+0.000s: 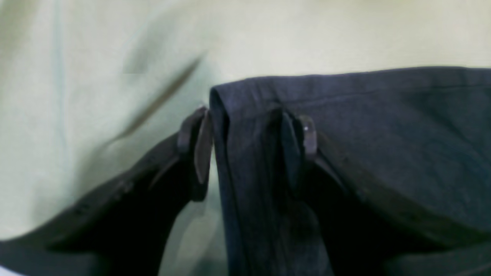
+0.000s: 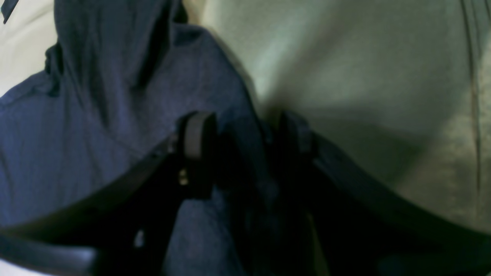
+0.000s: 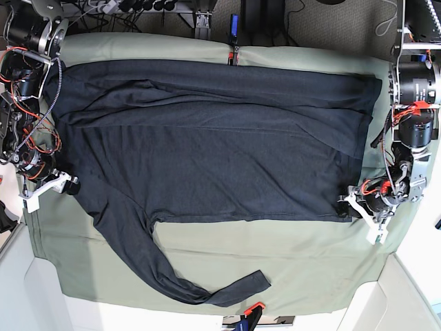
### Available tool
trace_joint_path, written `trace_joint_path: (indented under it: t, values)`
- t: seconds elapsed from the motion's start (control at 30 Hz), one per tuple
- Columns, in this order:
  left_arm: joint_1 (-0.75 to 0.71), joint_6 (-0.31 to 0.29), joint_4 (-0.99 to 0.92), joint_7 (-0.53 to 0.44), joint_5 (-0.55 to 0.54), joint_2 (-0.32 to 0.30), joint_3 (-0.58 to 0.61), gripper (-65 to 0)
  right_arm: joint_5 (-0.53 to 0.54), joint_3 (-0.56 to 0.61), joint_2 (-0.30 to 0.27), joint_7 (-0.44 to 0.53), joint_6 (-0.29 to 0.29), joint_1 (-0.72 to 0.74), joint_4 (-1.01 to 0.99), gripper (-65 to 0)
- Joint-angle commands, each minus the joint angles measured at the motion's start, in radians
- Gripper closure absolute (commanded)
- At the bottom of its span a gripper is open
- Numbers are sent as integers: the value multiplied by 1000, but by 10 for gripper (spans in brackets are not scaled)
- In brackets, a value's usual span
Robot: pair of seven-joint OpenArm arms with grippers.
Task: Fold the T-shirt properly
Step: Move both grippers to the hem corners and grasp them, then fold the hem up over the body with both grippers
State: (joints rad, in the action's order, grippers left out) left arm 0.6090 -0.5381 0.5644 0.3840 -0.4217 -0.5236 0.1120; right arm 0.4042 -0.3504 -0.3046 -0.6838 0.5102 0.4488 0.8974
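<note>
olive table cloth (image 3: pixel 310 255), T-shirt (image 3: pixel 207 152) atop

both arms low and outstretched, left tool (image 1: pixel 255 134) and right tool (image 2: pixel 245 134) each closing.

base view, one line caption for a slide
Two claws close on opposite edges of a dark navy long-sleeved knit T-shirt spread on an olive-green table cloth.

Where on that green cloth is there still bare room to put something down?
Bare table cloth shows along the near edge, between the T-shirt body's lower hem and the cloth's front border, right of the trailing sleeve. A narrow strip runs along the far edge. The two side edges are crowded: the left tool and right tool are each closing on a shirt corner.
</note>
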Motion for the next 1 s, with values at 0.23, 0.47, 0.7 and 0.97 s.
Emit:
trace_joint_path:
  t: [0.23,0.47,0.7,0.97]
  values:
    - [32,-57,12,-8,87,-21,-5,0,26,-1,-11,-13,11,21,12,0]
    - [36,-127,119,103,-14,-118,-5,0,4,-1,-19,-41,11,4,106,0]
    - [25,-160,260,341,-301,-225,-5,0,34,-1,-33,-93,11,-99,325,0]
    - [-145,-160,445,452,-509,-388,-6,0,42,-6,-34,-99,11,-273,517,0]
